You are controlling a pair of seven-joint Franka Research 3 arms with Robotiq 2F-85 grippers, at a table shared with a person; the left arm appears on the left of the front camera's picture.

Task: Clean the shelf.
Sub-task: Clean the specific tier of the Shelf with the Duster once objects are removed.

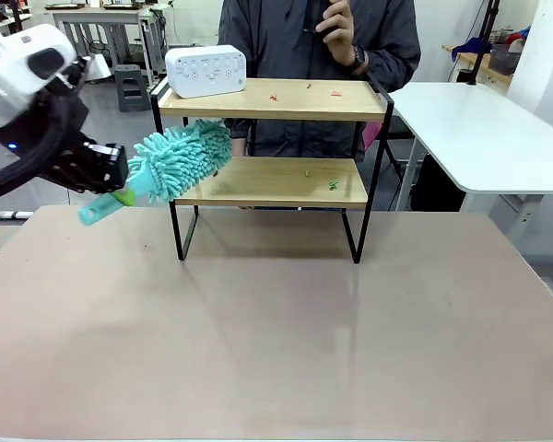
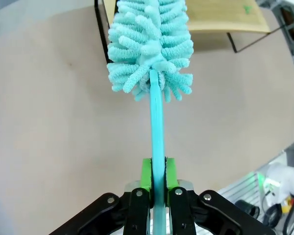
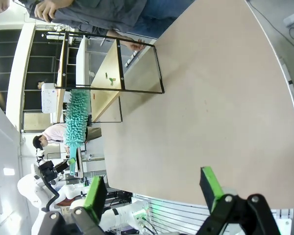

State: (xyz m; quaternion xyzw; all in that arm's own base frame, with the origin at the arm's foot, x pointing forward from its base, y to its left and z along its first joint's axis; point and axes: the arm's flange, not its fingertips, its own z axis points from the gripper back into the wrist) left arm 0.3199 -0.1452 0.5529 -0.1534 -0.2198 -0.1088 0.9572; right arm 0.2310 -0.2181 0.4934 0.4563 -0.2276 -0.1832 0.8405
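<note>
Upper centre of the front view, the shelf (image 1: 276, 99) has its lower-left end hidden behind the duster (image 1: 180, 161), whose handle the left gripper (image 2: 158, 174) pinches tight. Tiny scraps (image 1: 333, 91) on its boards are unidentifiable. The right gripper (image 3: 154, 188) gapes wide, facing open table (image 3: 210, 98).

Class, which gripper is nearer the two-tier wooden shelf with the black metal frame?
Left. The left gripper is beside the left end of the shelf, jaws shut on a fluffy teal duster; the right gripper, open, is far back across the table.

Box (image 1: 205, 71) blocks shelf (image 1: 258, 99) top-left (right free).
</note>
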